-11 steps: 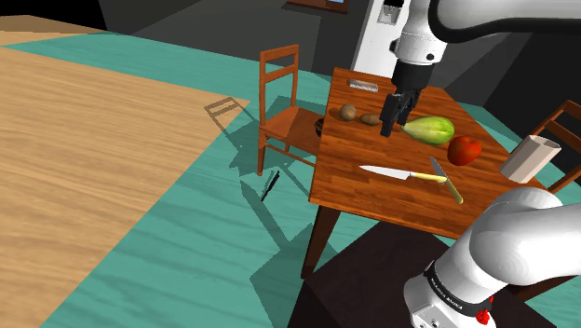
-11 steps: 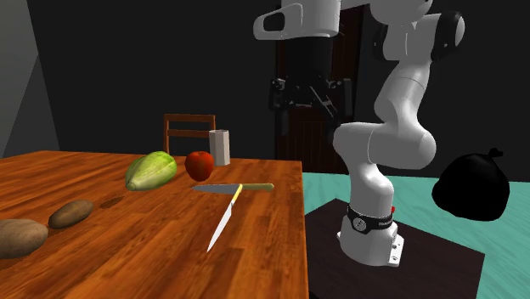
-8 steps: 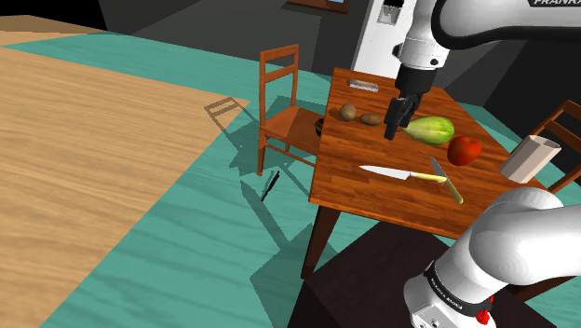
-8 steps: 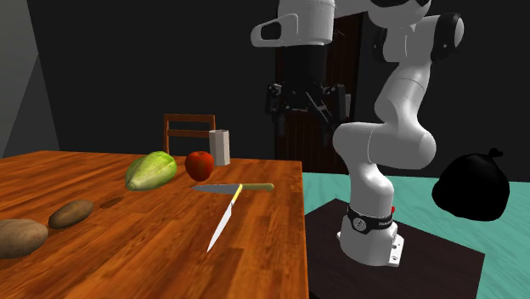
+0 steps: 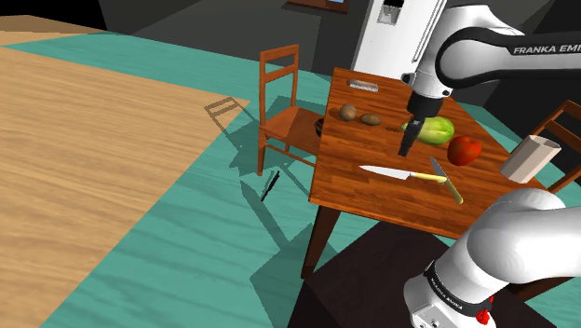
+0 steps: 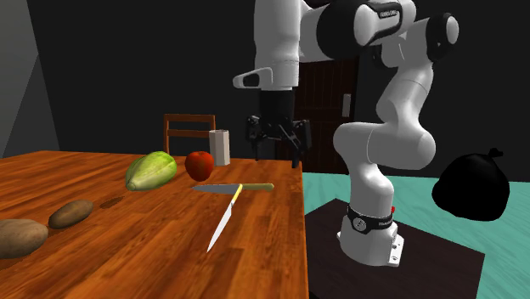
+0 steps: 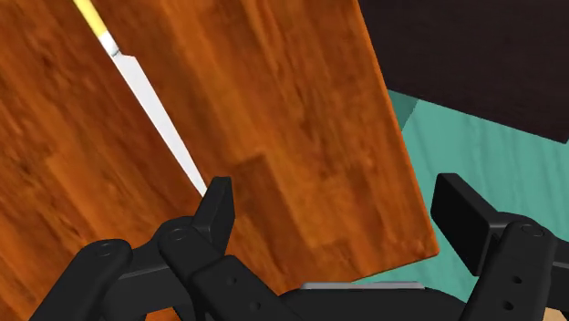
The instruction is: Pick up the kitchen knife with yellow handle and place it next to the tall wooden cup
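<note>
The kitchen knife (image 5: 400, 173) lies flat on the wooden table (image 5: 372, 196), white blade toward the shoulder view's left and yellow handle (image 5: 429, 178) toward the right. From the second exterior view the knife (image 6: 222, 219) points toward the table's front. The tall pale cup (image 5: 529, 157) stands at the table's right edge, and that cup (image 6: 220, 146) is to the right of the red fruit. My gripper (image 5: 408, 145) hangs open a little above the table, just beyond the knife's blade. The gripper (image 7: 339, 205) has nothing between its fingers, and the blade (image 7: 155, 119) lies below its fingertips.
A second knife (image 5: 447, 182) with an olive handle lies by the yellow handle. A green squash (image 5: 432, 129), a red fruit (image 5: 465, 149) and two brown potatoes (image 5: 358, 116) sit farther back. A chair (image 5: 284, 102) stands at the table's left; a black bag (image 6: 471, 187) lies on the floor.
The arm has swung toward the shoulder view's right and come down, bringing the gripper from high up to low near the knife. The fingers have stayed open.
</note>
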Controlling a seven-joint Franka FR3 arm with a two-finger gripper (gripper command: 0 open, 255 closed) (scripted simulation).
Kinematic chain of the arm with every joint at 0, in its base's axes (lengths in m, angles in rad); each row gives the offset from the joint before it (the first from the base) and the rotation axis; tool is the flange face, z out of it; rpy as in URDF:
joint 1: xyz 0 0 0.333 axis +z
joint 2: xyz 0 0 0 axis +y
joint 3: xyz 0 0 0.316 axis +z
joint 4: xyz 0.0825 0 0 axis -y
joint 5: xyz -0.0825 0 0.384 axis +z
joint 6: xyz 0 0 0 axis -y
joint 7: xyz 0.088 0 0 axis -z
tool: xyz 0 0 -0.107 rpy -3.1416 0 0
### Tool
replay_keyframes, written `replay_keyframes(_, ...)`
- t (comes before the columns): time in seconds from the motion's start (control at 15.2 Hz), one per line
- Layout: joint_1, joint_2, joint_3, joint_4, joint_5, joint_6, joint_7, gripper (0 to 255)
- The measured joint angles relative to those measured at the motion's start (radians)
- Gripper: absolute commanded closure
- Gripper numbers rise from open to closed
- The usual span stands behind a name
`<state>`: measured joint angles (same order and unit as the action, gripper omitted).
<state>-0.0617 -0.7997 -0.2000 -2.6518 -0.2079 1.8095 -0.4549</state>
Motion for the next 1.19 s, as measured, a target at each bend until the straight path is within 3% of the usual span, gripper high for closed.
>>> replay_keyframes(0.4, -0.027, 0.074, -0.164, -0.055, -0.105, 0.158, -0.219, 0)
replay_keyframes(0.73, -0.029, 0.218, -0.328, -0.048, -0.171, 0.322, -0.421, 0)
replay_keyframes(0.99, 0.006, 0.366, -0.462, -0.016, -0.171, 0.457, -0.592, 0)
replay_keyframes(1.19, 0.061, 0.492, -0.555, 0.027, -0.118, 0.547, -0.729, 0)
